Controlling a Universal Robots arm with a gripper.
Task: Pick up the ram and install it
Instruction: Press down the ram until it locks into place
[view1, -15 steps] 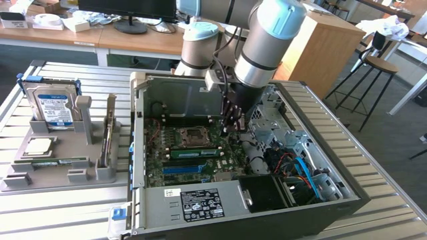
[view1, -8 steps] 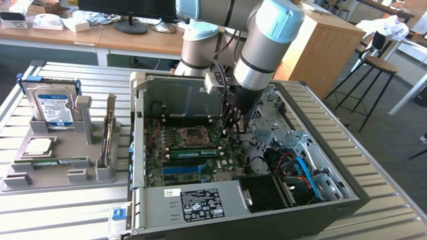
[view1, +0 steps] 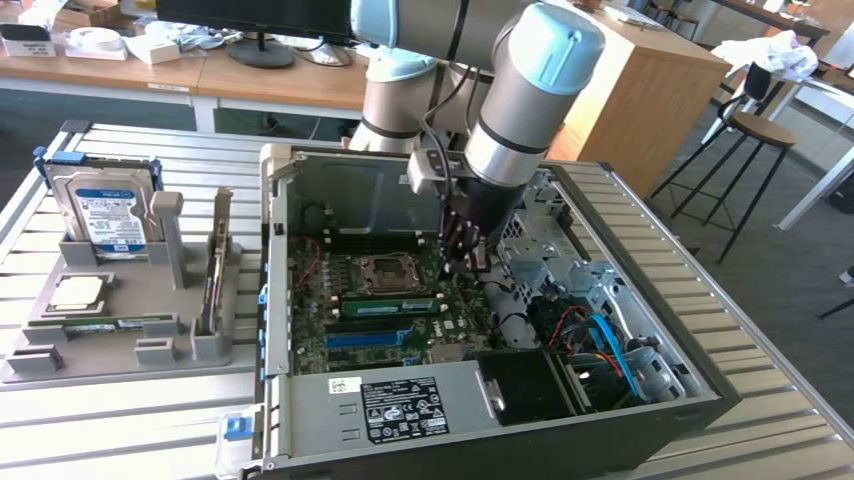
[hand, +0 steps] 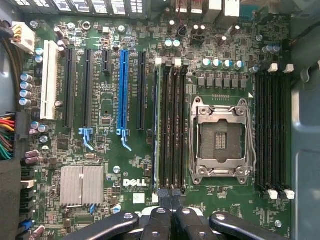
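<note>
Hovering over motherboard (hand: 125, 165) | fingers (hand: 170, 222) pressed together | ram (hand: 161, 125) seated beside CPU socket (hand: 220, 137)

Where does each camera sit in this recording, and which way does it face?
Exterior view: off the arm, above the bench, looking down into the open computer case; the arm and the shut gripper reach down over the motherboard, and a grey parts tray lies at this view's left.
Wrist view: on the wrist, facing straight down at the motherboard; the gripper shows at the frame edge.
Shared: the empty processor socket and the memory slots beside it.
</note>
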